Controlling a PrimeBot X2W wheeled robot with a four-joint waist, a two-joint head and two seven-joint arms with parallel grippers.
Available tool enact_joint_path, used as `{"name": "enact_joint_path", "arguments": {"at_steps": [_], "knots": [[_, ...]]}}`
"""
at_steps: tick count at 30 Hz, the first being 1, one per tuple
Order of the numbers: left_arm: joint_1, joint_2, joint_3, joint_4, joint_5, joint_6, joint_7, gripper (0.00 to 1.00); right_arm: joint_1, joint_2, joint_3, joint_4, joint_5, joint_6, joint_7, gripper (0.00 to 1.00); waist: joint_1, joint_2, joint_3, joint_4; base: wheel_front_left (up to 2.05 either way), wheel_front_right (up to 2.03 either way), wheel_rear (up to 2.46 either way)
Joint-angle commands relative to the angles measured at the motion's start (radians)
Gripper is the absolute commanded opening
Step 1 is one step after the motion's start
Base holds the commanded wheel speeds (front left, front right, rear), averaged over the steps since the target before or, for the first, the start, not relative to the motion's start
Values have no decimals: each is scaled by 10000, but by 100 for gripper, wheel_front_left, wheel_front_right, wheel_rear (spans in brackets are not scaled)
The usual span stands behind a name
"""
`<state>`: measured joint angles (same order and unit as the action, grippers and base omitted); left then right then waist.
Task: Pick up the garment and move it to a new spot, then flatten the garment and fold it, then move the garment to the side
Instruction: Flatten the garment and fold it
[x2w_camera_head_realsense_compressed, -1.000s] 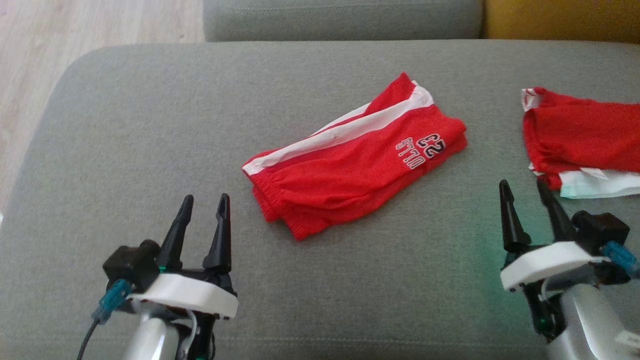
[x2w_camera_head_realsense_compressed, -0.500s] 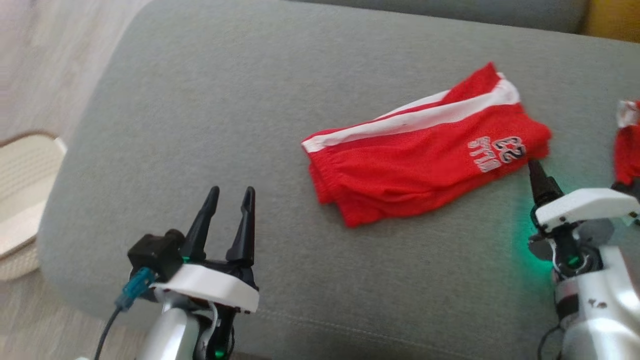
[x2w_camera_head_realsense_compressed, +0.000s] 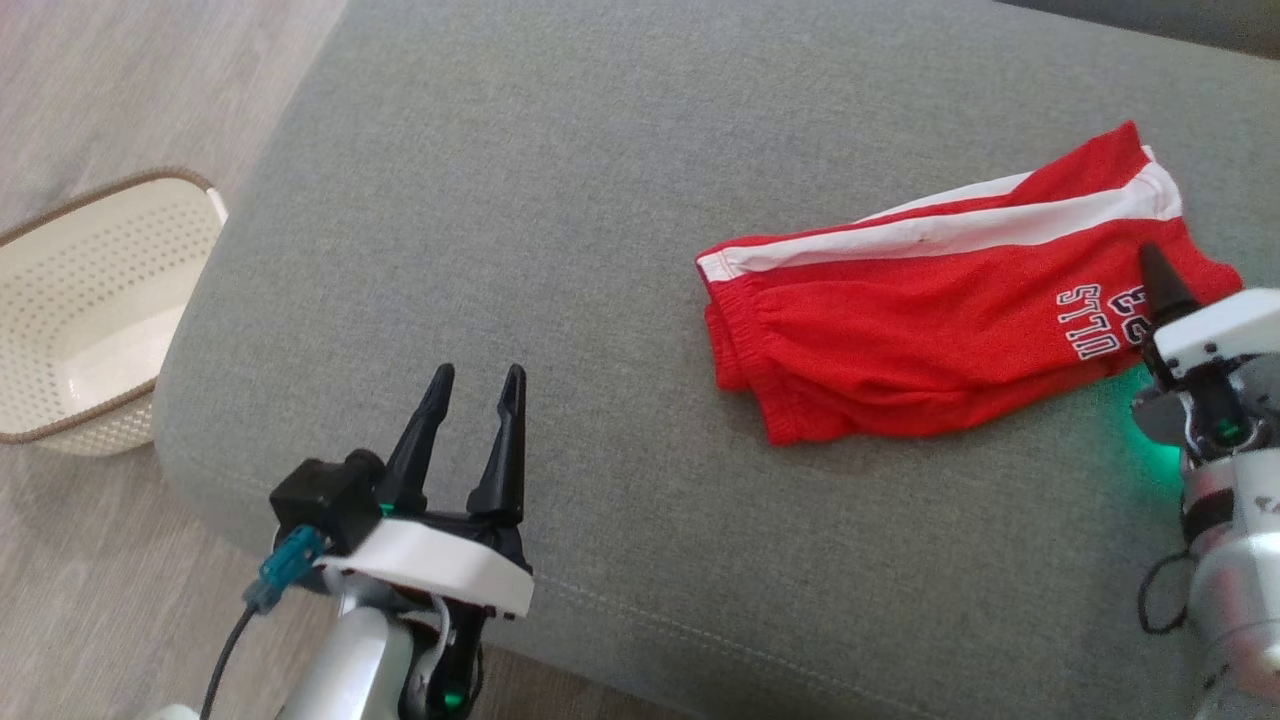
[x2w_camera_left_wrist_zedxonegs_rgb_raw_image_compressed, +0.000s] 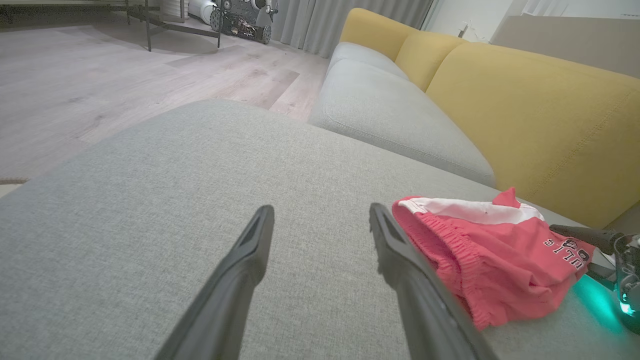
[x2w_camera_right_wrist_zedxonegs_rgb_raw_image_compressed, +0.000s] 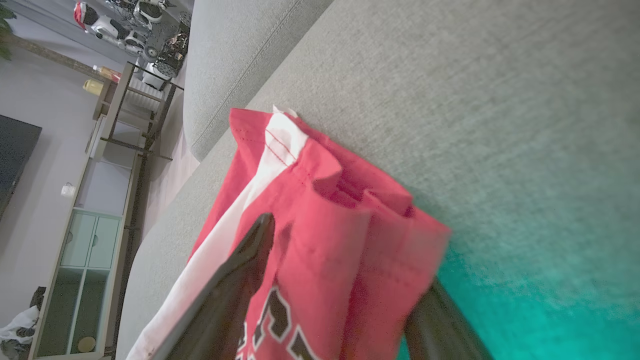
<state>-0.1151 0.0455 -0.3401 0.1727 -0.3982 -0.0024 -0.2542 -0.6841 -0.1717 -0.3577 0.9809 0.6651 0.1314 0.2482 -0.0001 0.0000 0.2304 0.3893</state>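
Our left gripper (x2w_camera_head_realsense_compressed: 479, 375) spread wide and empty above the grey fabric sofa cushion (x2w_camera_head_realsense_compressed: 560, 180), folded red mesh shorts with a white stripe (x2w_camera_head_realsense_compressed: 900, 320) just right of its fingers, our right gripper (x2w_camera_right_wrist_zedxonegs_rgb_raw_image_compressed: 347, 260) parted, unclamped, its fingers (x2w_camera_right_wrist_zedxonegs_rgb_raw_image_compressed: 230, 290) straddling the shorts' lettered end

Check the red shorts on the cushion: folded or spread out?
Folded. The red shorts lie doubled into a compact bundle on the grey cushion, layered edges stacked at the waistband end.

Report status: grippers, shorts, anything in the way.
Left gripper open, empty, above sofa. Right gripper open, fingers astride shorts, leg end. Shorts folded, lying on sofa. Nothing in the way.
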Motion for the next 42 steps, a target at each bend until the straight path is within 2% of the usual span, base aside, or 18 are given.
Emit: {"name": "enact_joint_path", "arguments": {"at_steps": [1,7,8,10,19,30,36,42], "knots": [[-485,47,289,-367,-71,56,-76,100,-141,127,208,105,-85,-7,158,100,1,0,69,57,0,0,0],[-641,47,184,-430,-181,108,-76,100,-691,117,317,683,-482,-7,169,100,1,0,228,133,0,0,0],[-670,47,170,-440,-203,118,-76,100,-774,131,337,739,-504,-7,176,77,1,0,246,134,0,0,0],[-722,47,139,-454,-247,132,-76,100,-897,141,462,743,-581,-7,109,0,1,0,265,132,0,0,0],[-674,47,203,-407,-262,193,-76,100,-551,316,785,110,11,-7,-518,0,1,0,7,-169,0,0,0],[-429,47,515,-305,-66,60,-76,100,1291,725,837,-1650,1285,-7,-1215,0,1,0,-708,-1276,0,0,0],[-353,47,607,-290,-11,2,-76,100,2200,941,479,-2232,1291,-7,-1637,0,1,0,-936,-1704,0,0,0],[-324,47,590,-234,16,-55,-76,100,2489,1120,621,-2761,801,-7,-1878,0,1,0,-1040,-1939,0,0,0]]}}
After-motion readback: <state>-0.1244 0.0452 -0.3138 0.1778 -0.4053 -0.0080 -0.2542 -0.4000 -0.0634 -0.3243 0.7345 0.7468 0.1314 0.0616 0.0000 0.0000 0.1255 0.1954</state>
